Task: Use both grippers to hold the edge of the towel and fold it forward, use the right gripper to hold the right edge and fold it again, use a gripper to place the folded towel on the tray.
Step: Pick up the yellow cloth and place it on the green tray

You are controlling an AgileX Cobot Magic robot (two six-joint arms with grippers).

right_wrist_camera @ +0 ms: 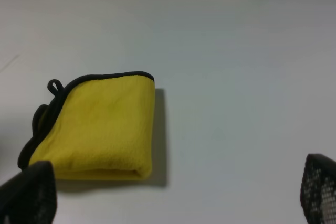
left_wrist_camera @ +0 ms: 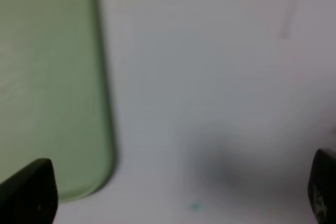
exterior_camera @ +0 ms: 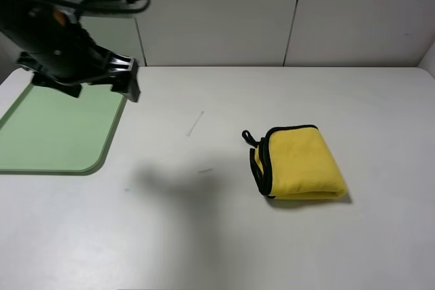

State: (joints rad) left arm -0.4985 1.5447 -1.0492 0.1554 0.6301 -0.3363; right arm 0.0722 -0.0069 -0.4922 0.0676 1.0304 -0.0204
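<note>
Folded yellow towel (exterior_camera: 299,164) lies on the white bench (exterior_camera: 204,236) at four o'clock from centre, well apart from the green tray (exterior_camera: 54,134) at nine o'clock. The left tool (left_wrist_camera: 181,192) hovers spread wide by the tray's corner; the right tool (right_wrist_camera: 178,192), also agape, holds nothing. Soft, light and limp, the bundle looks best pinched through all layers at its black-bound edge (exterior_camera: 259,168), facing nine o'clock.

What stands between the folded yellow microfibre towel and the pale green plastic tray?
Nothing visible: bare white table lies between the towel and the tray. The open left gripper hangs above the tray's towel-side rim.
</note>
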